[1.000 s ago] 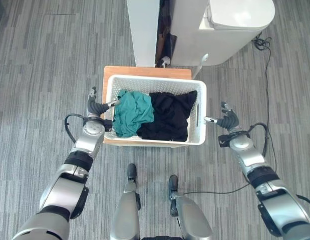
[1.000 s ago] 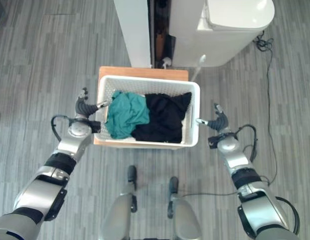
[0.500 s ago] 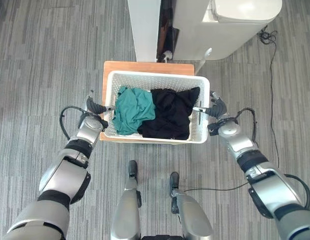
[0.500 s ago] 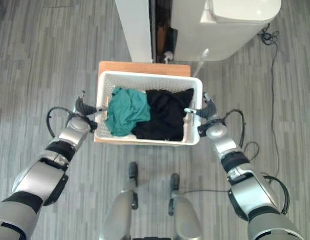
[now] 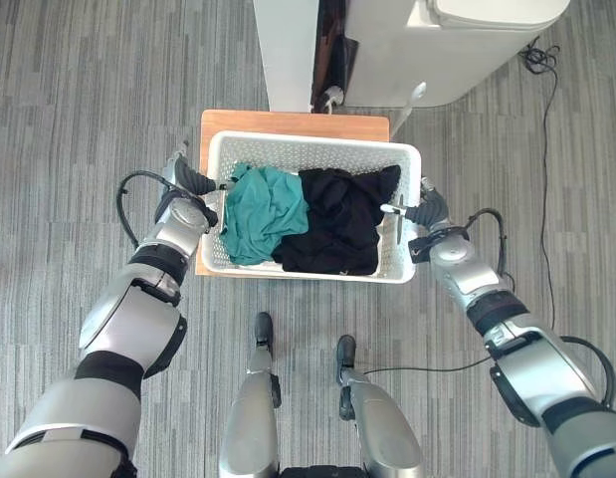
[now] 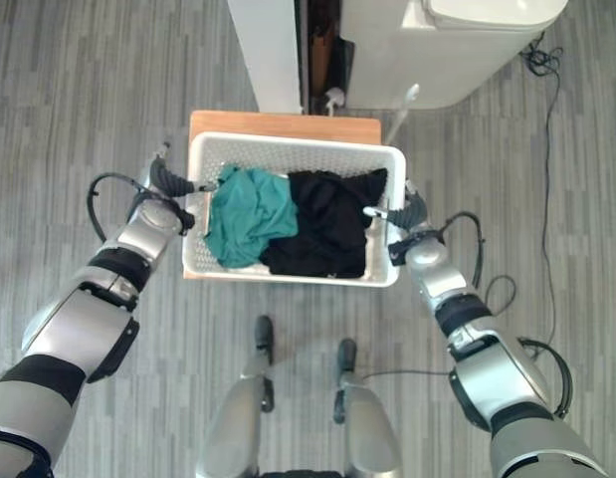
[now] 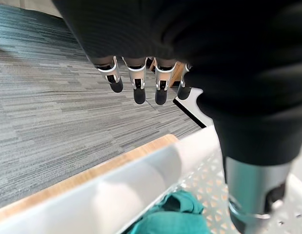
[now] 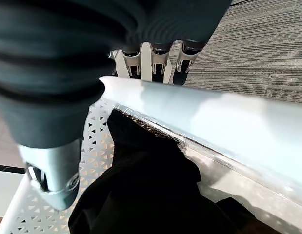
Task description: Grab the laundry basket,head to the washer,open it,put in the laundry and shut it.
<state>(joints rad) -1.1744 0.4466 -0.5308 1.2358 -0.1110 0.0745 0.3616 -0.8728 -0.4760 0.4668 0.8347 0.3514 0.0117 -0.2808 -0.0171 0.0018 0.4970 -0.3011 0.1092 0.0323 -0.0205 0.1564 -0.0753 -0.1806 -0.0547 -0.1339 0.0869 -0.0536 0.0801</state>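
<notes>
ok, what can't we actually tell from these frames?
- Washer: door and top cut off by the upper edge in the eye views.
- Laundry basket: its bottom is hidden by the teal garment and black clothes.
- Right hand: fingers run behind the basket rim in the right wrist view, so contact is unclear.
- Left hand: the basket wall hides any contact.

left robot hand (image 5: 184, 188), right robot hand (image 5: 428, 212), both seemingly open

The laundry basket (image 5: 312, 149) at the centre of the frame is white with a triangle-perforated wall. It holds a teal garment (image 5: 262, 212) and a black garment (image 5: 339, 224). The small table (image 5: 288, 122) is light wood. The floor (image 5: 79, 110) is grey and streaked; the washer (image 5: 457, 50) at upper right is white.
</notes>
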